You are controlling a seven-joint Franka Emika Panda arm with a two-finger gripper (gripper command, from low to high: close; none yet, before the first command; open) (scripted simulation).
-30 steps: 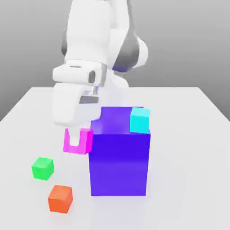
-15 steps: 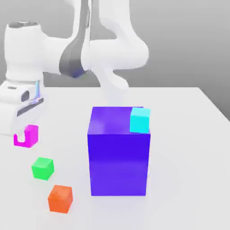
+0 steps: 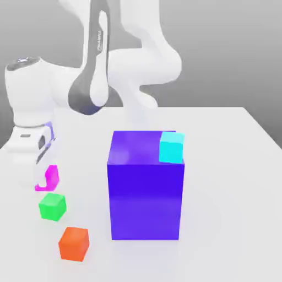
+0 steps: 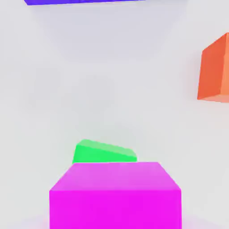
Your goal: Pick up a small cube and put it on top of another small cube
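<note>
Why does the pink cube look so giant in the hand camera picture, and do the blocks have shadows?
In the hand view the magenta cube is nearest the lens, so it looks huge. In the exterior view it matches the green cube in size; shadows under the blocks are very faint and the lighting is even.

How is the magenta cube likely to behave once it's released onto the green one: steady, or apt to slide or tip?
The magenta cube has flat faces and square edges, so it probably won't roll. The green cube looks the same size, leaving no spare ledge; an off-centre drop could tip it. Both look smooth, so some sliding seems possible.
</note>
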